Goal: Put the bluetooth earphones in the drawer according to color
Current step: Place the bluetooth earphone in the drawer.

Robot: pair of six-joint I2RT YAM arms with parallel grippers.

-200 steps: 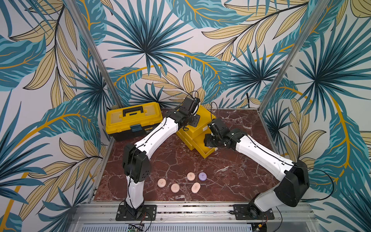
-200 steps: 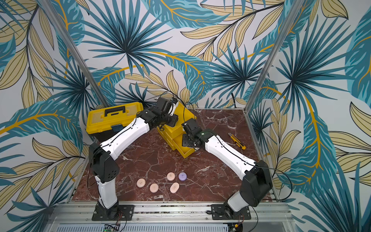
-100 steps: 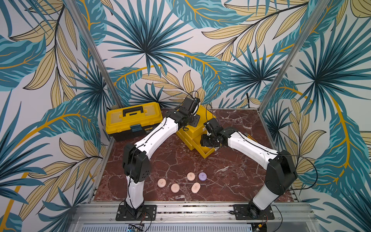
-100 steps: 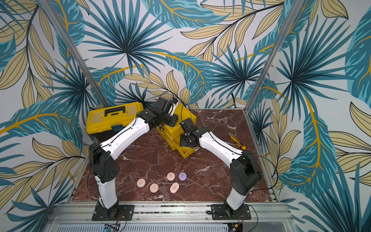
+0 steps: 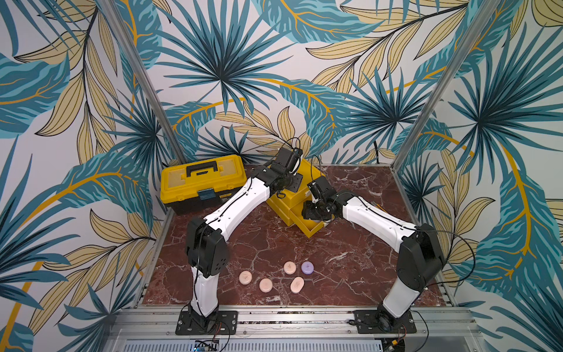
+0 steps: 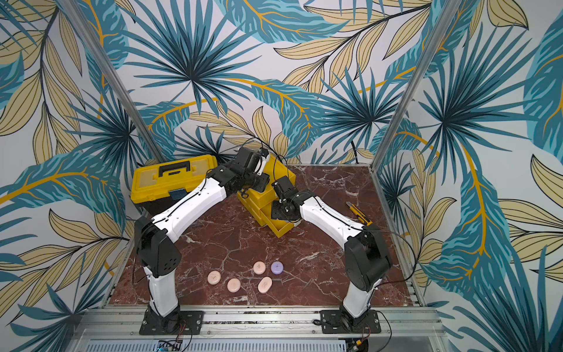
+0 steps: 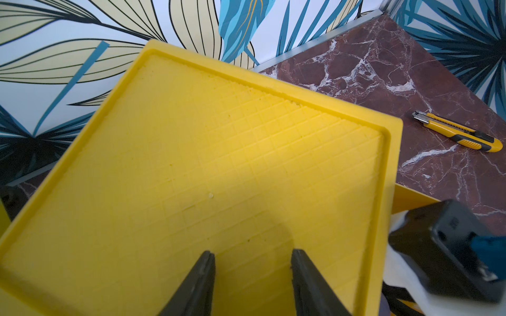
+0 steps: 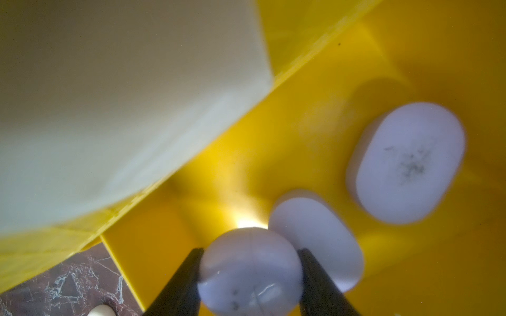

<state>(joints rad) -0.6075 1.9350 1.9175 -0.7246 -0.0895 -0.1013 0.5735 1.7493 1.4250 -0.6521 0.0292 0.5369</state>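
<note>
Depositing was in hand: the right tool (image 8: 250,250) gripped a lilac case (image 8: 246,281) in the open bottom drawer (image 5: 310,229), beside two lilac cases (image 8: 405,161), so release and a clean lift were due next. The left tool (image 7: 252,251) stood released, empty, at the chest top (image 7: 219,136) (apparently steadying it). Since a second earlier, the right arm (image 5: 374,213) had drawn inward; loose cases (image 5: 289,267) on the surface (image 5: 350,268) were unmoved.

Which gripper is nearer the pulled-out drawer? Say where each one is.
Right. The right gripper holds a lilac case over the open drawer; the left gripper is over the chest top.
</note>
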